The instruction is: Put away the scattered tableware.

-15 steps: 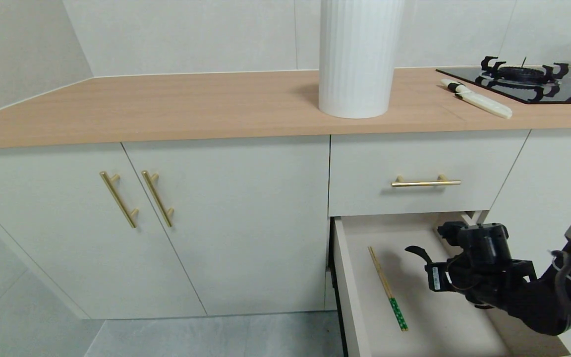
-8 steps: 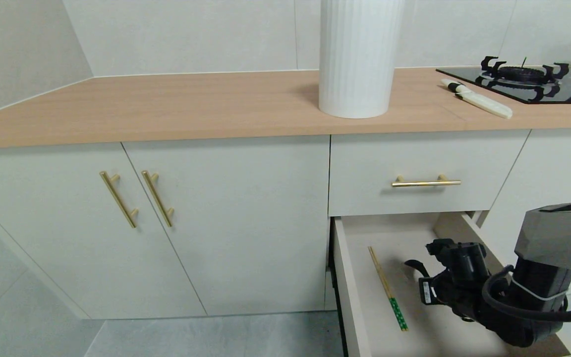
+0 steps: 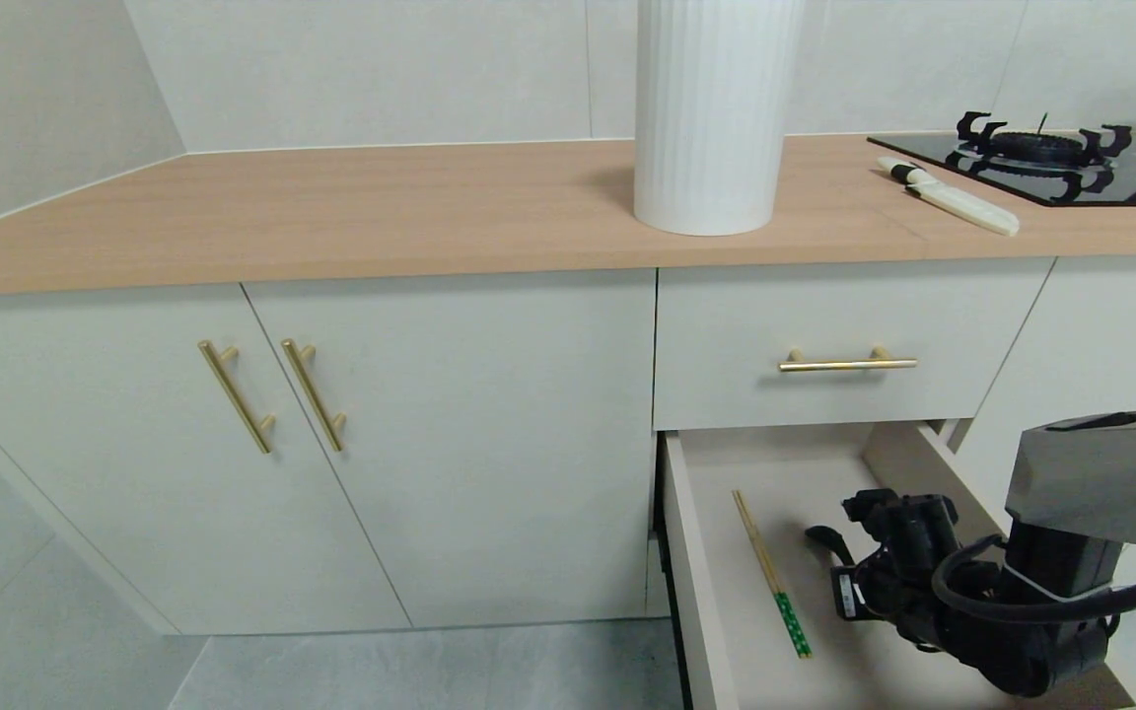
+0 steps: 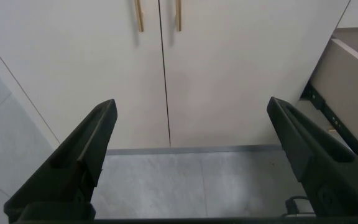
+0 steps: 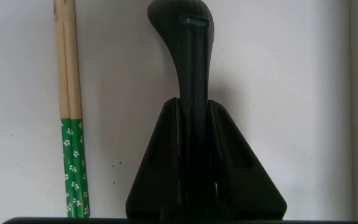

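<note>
Right hand (image 5: pixel 194 127) is clenching a black utensil (image 5: pixel 188 50) over the open drawer (image 3: pixel 689 552), just right of the chopsticks (image 3: pixel 770 572) lying inside. Left hand (image 4: pixel 191 109) is hanging released before the cabinet doors (image 4: pixel 229 62). Farther off, a knife (image 3: pixel 948 195) is lying on the surface (image 3: pixel 381 207).

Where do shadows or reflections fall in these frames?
Head view: the white ribbed vase throws a soft shadow leftward on the wooden countertop; the black glass hob mirrors its burner grates. Right wrist view: the black spoon in the right gripper casts only a faint shadow on the pale drawer floor.
</note>
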Tool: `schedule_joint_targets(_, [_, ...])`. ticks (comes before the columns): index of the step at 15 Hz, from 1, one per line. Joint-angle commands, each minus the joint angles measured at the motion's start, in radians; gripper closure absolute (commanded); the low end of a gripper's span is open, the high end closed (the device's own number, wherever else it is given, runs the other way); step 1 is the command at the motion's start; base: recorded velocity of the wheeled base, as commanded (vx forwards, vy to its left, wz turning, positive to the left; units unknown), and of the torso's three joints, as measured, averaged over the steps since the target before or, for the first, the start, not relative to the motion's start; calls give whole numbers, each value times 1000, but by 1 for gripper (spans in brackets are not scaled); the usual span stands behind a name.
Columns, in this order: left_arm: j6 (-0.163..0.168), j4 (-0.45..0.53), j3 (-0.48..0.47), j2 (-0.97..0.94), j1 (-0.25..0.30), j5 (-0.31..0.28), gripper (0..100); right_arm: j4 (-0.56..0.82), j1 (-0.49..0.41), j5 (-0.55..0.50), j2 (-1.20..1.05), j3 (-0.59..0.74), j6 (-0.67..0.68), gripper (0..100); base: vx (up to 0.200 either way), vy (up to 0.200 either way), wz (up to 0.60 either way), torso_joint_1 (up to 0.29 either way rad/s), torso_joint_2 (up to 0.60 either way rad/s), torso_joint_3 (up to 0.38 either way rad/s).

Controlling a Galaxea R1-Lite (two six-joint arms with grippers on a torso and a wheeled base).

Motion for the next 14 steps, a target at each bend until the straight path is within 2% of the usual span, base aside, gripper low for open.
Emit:
schedule_joint_targets(1, [0,0,0,0,0,2,0,0,1,0,2,1,0,100,0,0,0,0,0,0])
schedule_joint_targets(3, [0,0,0,0,0,2,0,0,1,0,1,1,0,100,0,0,0,0,0,0])
schedule_joint_targets(4, [0,0,0,0,0,0,0,0,1,0,1,1,0,0,0,0,0,0,0,0])
schedule_joint_targets(10, [0,0,0,0,0,0,0,0,1,0,-16,3,1,0,0,0,0,0,0,0])
schedule_joint_targets(14, [0,0,0,0,0,0,0,17,-2,3,-157,37,4,0,0,0,0,0,0,0])
